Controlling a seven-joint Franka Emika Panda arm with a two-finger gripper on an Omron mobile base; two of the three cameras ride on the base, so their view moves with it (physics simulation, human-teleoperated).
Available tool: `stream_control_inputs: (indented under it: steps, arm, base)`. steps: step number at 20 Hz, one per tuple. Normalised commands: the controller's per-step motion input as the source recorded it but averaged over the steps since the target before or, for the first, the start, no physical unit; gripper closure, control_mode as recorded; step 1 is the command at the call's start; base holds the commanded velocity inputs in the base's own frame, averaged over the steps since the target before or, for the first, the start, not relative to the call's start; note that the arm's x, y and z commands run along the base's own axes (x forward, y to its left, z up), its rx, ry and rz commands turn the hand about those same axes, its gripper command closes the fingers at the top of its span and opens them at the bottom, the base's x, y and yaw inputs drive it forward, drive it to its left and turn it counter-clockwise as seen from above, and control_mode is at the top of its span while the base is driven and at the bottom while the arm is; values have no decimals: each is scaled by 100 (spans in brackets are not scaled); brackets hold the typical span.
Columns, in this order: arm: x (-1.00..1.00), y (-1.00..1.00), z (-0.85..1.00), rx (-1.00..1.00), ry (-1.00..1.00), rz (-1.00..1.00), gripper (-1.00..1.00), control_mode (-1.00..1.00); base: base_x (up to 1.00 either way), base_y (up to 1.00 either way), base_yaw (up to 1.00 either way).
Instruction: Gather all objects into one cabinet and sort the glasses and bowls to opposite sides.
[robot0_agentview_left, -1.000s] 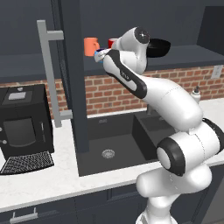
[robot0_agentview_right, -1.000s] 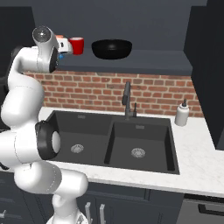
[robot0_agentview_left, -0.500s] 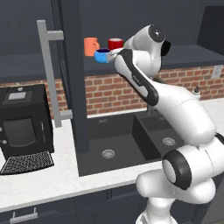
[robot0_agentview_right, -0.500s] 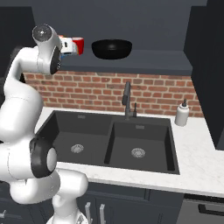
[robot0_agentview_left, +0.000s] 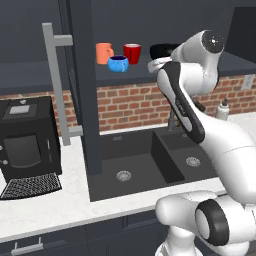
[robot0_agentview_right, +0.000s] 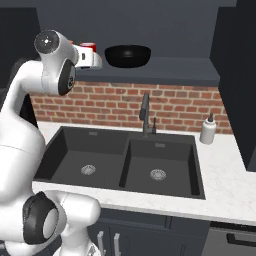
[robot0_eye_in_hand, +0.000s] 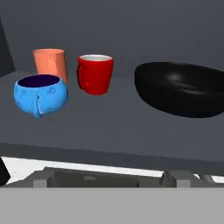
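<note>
On the dark cabinet shelf I count four pieces: one orange mug, one red cup, one squat blue vessel with a dark inside and one wide glossy black bowl. Cups sit grouped at one end, with the bowl apart at the other. My pincer hangs released before the shelf edge, gripping nothing. Below lie the black double sink, the faucet, and a white soap bottle. The black coffee machine rests on the white surface.

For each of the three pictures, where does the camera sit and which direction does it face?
Left base view: behind the arm's left, facing the open cabinet; arm at right.
Right base view: behind the arm's right, over the sink; arm at left.
Hand view: on the hand, facing the shelf.
All share the red cup and black bowl.
</note>
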Motion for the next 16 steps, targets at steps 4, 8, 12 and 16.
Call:
stream_control_inputs:
  steps: [4, 8, 12, 16]
  arm:
    - [-80, -36, 41, 0, 7, -18, -100, -100]
    - [-98, -24, 18, 0, 3, -18, -100, -100]
    - [-100, -7, 1, 0, 1, -17, -100, -100]
    - [-100, -10, -9, 3, 0, -15, -100, -100]
  base:
    - [0, 0, 0]
    - [0, 0, 0]
    - [0, 0, 0]
    - [0, 0, 0]
